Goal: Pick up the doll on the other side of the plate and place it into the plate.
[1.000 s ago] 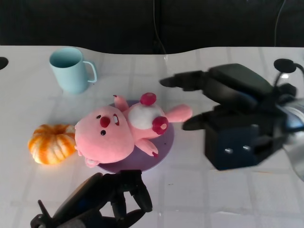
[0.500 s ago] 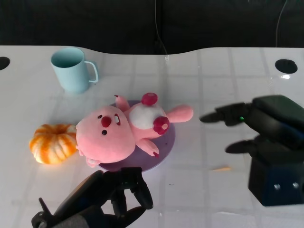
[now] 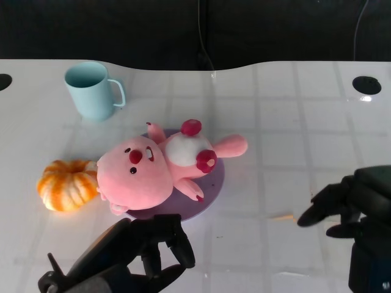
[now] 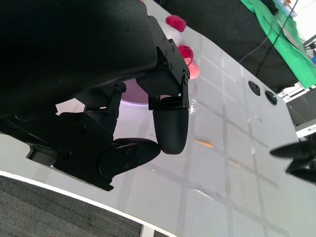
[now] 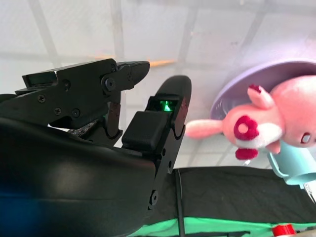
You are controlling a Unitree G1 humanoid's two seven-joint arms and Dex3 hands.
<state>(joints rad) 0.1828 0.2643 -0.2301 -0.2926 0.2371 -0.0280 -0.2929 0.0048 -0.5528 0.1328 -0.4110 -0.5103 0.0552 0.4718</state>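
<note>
The pink plush doll (image 3: 153,171) lies on its back across the purple plate (image 3: 212,182), head toward my left, one arm hanging over the rim. The right wrist view shows the doll (image 5: 269,121) on the plate (image 5: 242,84) too. My right hand (image 3: 351,204) hovers low at the near right, well away from the doll, its fingers (image 5: 170,106) spread and holding nothing. At the near edge just in front of the plate rests my left hand (image 3: 134,250), its fingers (image 4: 170,128) curled in around nothing.
A light blue mug (image 3: 91,88) stands at the far left. An orange segmented fruit (image 3: 67,184) lies to the left of the doll's head. There is a small orange mark (image 3: 281,215) on the white table near my right hand.
My right hand has pulled back from beside the doll toward the near right edge, empty. The doll stays on the plate. The left hand has not moved.
</note>
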